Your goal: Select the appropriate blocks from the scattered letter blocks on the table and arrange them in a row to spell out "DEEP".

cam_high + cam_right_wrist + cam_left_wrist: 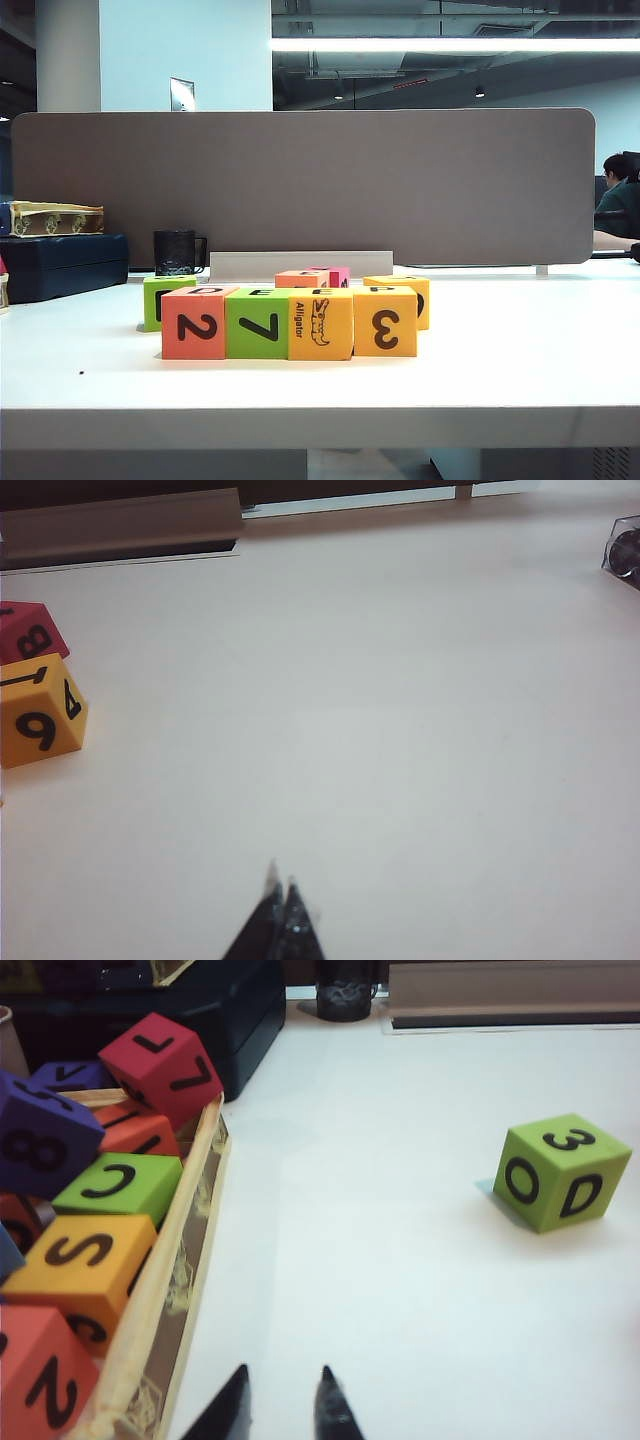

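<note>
Right now four foam cubes sit in a touching row near the front edge of the white tabletop (520, 380) in the exterior view: a salmon-red foam cube with a black 2 (193, 323), a lime-green foam cube with a black 7 (257, 324), a yellow-orange foam cube with the word Alligator and a small picture (320, 325), and a yellow-orange foam cube with a black 3 (385, 322). Letters on their top faces are too foreshortened to read.

Behind the row: a green foam cube (165, 297) at the left, a salmon cube (300, 279) and a pink cube (335, 275) in the middle, another yellow-orange cube (405, 295) at the right. A black mesh cup (177, 252) stands further back in front of the grey divider panel (300, 185).

Left gripper (285, 1400): dark fingertips slightly apart, nothing between them, hovering over bare table just beside a wooden tray (165, 1300) packed with coloured foam cubes. A lime-green cube marked O, D and 3 (558, 1172) lies well apart from it.

Right gripper (280, 910): fingertips pressed together, empty, over bare table. A yellow-orange cube with a 9 (40, 712) stands in front of a red cube with a B (28, 630) off to the side, well apart from it.

Neither gripper shows in the exterior view.
</note>
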